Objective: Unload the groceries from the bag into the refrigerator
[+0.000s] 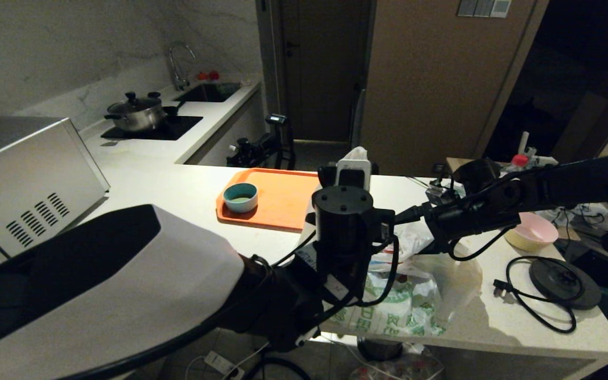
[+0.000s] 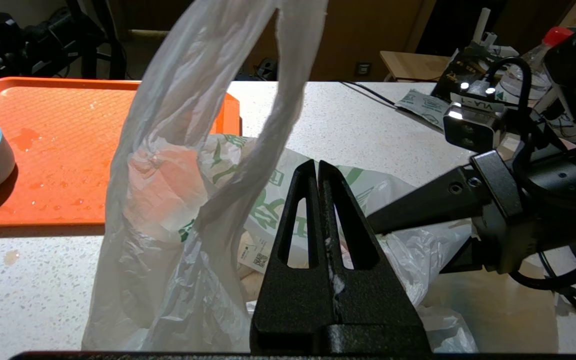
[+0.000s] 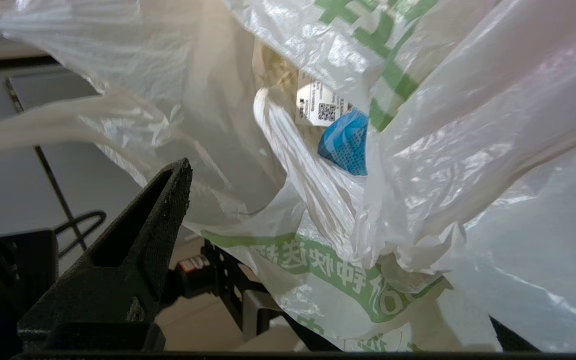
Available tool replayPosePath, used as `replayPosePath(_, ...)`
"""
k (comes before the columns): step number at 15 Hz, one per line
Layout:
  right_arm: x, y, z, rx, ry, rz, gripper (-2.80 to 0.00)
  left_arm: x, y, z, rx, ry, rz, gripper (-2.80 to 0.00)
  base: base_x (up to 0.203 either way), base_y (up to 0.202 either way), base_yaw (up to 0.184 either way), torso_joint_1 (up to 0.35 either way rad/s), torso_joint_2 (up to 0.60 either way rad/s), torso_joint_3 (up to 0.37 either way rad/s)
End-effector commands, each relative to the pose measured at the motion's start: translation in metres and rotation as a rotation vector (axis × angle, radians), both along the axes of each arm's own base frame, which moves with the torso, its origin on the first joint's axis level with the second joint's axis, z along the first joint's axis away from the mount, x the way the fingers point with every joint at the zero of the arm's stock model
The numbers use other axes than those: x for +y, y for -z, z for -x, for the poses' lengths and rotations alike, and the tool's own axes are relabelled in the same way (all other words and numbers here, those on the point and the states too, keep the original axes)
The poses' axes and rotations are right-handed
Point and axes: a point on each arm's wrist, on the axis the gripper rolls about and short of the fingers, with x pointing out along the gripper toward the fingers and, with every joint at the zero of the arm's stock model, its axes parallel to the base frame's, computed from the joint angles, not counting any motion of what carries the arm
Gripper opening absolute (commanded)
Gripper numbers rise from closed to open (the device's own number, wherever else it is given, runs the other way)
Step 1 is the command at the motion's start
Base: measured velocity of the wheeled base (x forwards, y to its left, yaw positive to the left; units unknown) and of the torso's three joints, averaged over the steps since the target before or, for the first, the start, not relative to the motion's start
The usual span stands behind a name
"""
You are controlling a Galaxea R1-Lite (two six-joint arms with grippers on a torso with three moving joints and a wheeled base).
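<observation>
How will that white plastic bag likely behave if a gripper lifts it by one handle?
The bag looks thin and crinkly, so it would probably sag and fold rather than keep shape. Its handle loop already hangs limp. Packs inside lie loose, so they would likely shift toward the low side and tilt the mouth.

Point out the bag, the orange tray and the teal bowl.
bag [image 1: 404,311], head view, on its green-printed front.
orange tray [image 1: 283,198], head view, on its bare floor.
teal bowl [image 1: 240,200], head view, on its outer wall.
</observation>
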Motion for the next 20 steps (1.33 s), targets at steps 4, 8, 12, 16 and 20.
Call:
replayPosePath(4,0.005,0.005,-0.001,0.032,0.016,0.01,-2.8,0.0,-0.001,0.0,-0.004,-0.003,0.007,-2.8,0.0,0.0,0.0,0.0,0.0,0.0)
replayPosePath(8,0.015,0.006,0.001,0.045,-0.003,0.007,-2.8,0.001,-0.002,0.001,-0.005,-0.003,0.01,-2.8,0.0,0.0,0.0,0.0,0.0,0.0)
replayPosePath(12,0.021,0.001,0.004,0.038,-0.015,0.008,-2.8,0.002,-0.004,0.001,-0.007,-0.005,0.012,-2.8,0.0,0.0,0.0,0.0,0.0,0.0)
replayPosePath(16,0.016,-0.021,0.025,0.015,-0.014,0.006,-2.8,0.003,-0.006,0.001,-0.01,-0.005,0.015,-2.8,0.0,0.0,0.0,0.0,0.0,0.0)
replayPosePath(20,0.004,-0.029,0.066,0.04,-0.01,0.022,-2.8,-0.001,0.003,-0.001,0.004,-0.003,-0.004,-2.8,0.0,0.0,0.0,0.0,0.0,0.0)
